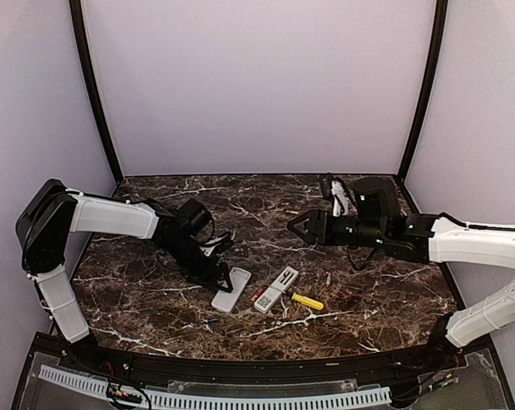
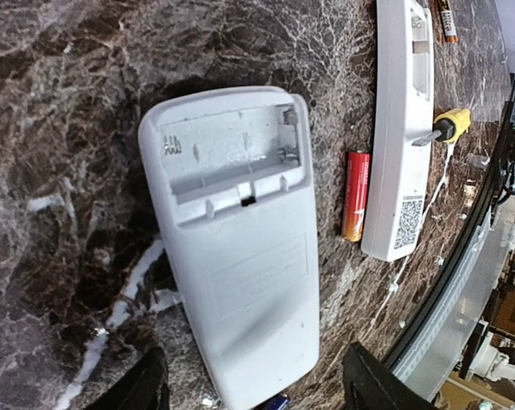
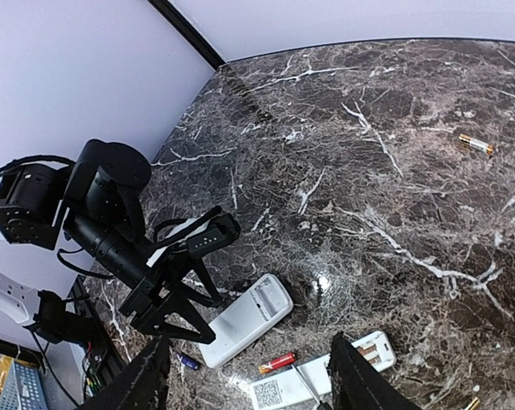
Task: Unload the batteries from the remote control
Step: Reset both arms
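**Both bays bare, cells loose on the marble**

From where I stood, the dark marble table [image 1: 155,299] filled the scene. The left arm [image 1: 112,218] reached low across it, and the right arm [image 1: 471,243] hung high over the far right.

The left gripper [image 2: 257,348] hovered at the near end of the white remote [image 2: 240,256]. Its fingers were spread wide to either side of the casing and gripped nothing. The right gripper [image 3: 250,342] was likewise parted in mid-air, with nothing between its fingers.

The white remote lay back-up near the middle, its battery bay [image 2: 231,145] uncovered and empty. Just to its right lay a second remote [image 2: 402,128], and its slots looked empty too. A yellow-handled screwdriver [image 2: 452,124] rested on that remote's right.

A red battery [image 2: 356,196] lay flat between the two remotes, close against the second one. A blue-wrapped cell [image 3: 187,361] sat nearer the table's front edge. A dark-and-gold cell [image 3: 476,144] lay well apart, toward the far side.

I judged these cells light, rigid and smooth-skinned, and apt to roll or squirt out of a sloppy pinch. The sound hold would be across the middle of the wrap. The red one left little finger room on its remote side.
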### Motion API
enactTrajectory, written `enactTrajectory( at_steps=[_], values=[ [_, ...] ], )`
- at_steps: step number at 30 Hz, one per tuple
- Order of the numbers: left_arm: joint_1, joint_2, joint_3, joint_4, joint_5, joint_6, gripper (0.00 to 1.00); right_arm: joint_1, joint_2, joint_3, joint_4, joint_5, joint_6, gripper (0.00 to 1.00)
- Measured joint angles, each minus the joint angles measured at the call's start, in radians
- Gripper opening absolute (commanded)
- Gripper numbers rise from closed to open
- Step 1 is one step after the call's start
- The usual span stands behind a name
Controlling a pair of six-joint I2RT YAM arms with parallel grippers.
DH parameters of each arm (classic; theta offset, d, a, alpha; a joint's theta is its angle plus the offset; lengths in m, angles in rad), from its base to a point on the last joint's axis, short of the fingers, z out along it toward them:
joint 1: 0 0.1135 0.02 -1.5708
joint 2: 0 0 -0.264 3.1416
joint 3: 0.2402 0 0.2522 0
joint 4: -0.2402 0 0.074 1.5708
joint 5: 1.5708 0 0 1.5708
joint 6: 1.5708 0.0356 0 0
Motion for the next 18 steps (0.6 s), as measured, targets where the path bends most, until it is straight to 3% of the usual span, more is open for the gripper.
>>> enactTrajectory(
  at_steps=[3, 7, 10, 13, 18],
  values=[
    [0.002, -0.032, -0.018, 0.021, -0.043, -0.015, 0.77, -0.003, -0.006, 0.000, -0.005, 0.006, -0.003, 0.84],
    [0.021, -0.110, -0.051, 0.075, -0.108, -0.054, 0.81, -0.012, -0.022, -0.001, -0.027, 0.025, -0.018, 0.98],
    [0.061, -0.177, -0.088, 0.153, -0.169, -0.097, 0.83, -0.031, -0.025, -0.001, -0.058, 0.040, -0.034, 0.99],
    [0.130, -0.225, -0.133, 0.255, -0.226, -0.137, 0.83, -0.134, -0.019, 0.000, -0.083, 0.035, -0.052, 0.99],
    [0.318, -0.282, -0.212, 0.421, -0.305, -0.161, 0.83, -0.390, 0.029, -0.007, -0.095, 0.016, -0.106, 0.99]
  ],
)
